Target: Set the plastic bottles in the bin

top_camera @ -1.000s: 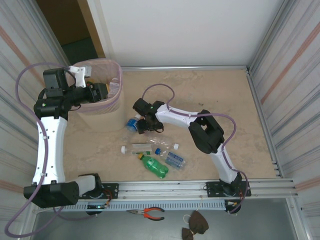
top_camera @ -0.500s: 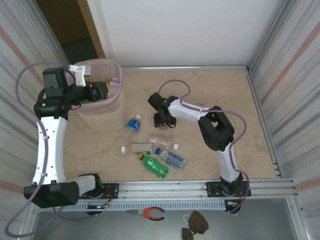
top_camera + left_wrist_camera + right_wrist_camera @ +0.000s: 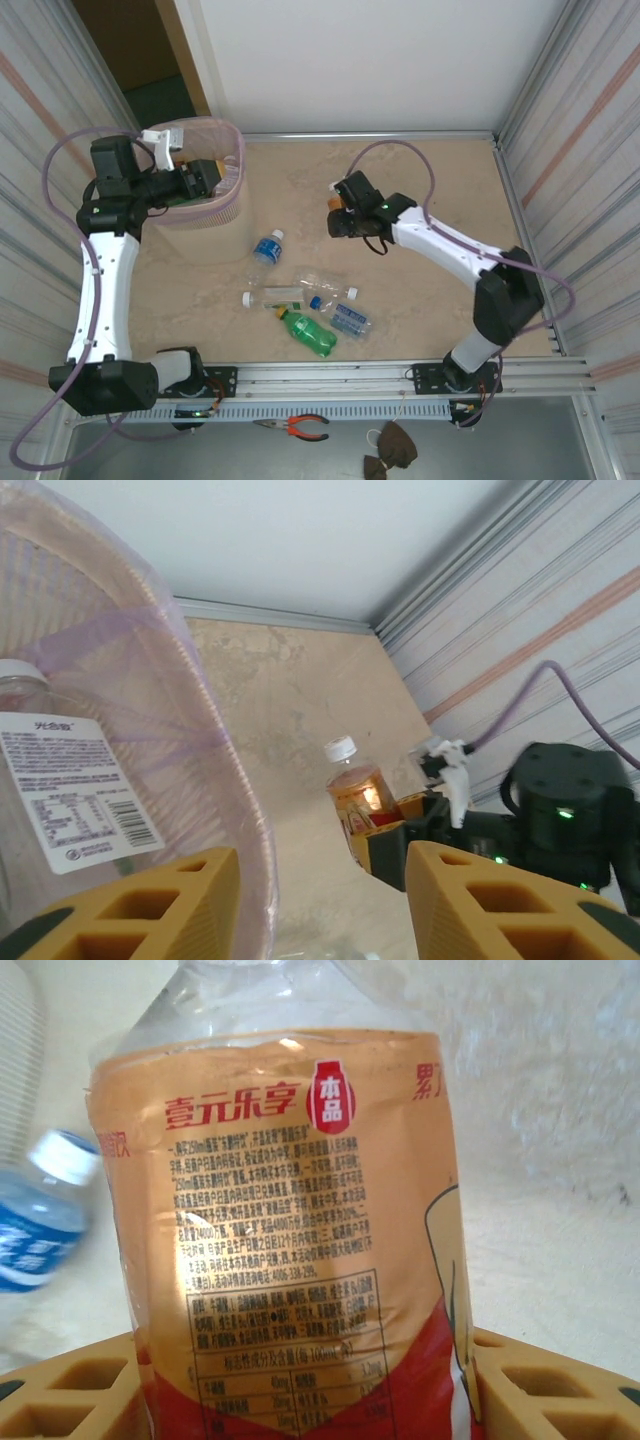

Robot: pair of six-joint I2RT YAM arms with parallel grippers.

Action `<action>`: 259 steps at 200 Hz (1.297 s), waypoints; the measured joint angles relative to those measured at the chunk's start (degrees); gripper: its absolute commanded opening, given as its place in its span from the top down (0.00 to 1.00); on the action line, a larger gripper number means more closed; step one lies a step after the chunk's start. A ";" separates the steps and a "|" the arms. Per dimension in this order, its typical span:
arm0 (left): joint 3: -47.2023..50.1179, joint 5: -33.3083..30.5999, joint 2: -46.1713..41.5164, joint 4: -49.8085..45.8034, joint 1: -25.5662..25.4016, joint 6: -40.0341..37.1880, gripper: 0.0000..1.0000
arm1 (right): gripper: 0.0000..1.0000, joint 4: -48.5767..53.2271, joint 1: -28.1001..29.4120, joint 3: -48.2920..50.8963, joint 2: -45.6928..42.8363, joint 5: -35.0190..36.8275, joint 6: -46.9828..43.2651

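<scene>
Right pincer [image 3: 346, 218] clamped on an upright clear plastic bottle with an orange-red label [image 3: 300, 1250], mid-counter, well apart from the round pale pink mesh bin [image 3: 232, 190] | left pincer [image 3: 312, 900] at the bin's rim, fingers apart | white-labelled clear bottle [image 3: 70, 780] inside the bin | blue-labelled bottle [image 3: 266, 247] and green bottle [image 3: 308, 332] lying on the beige counter [image 3: 430, 180]

overhead view down onto the whole table [image 3: 290, 165]; wrist views low, orange-label bottle [image 3: 300, 1220] common to both
</scene>
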State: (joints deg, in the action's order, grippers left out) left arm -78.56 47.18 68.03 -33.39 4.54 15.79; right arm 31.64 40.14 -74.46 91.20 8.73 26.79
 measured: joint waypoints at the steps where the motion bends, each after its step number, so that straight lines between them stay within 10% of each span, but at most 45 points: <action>1: 0.02 0.00 0.00 0.09 -0.04 0.09 0.46 | 0.42 -0.22 0.00 0.17 -0.44 -0.15 -0.15; 125: -1.55 -13.92 0.63 9.68 -28.39 5.22 0.15 | 0.47 -25.88 0.72 12.90 -23.52 -7.52 -11.30; 259: -11.23 -33.83 12.74 10.73 -47.25 2.29 0.29 | 0.47 -29.55 4.55 12.92 -26.32 -7.23 -14.49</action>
State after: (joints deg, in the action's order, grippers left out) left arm -89.80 13.34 80.77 -22.65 -42.72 18.09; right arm 2.09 44.69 -61.54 64.88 1.50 12.29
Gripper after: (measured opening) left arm 0.746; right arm 0.549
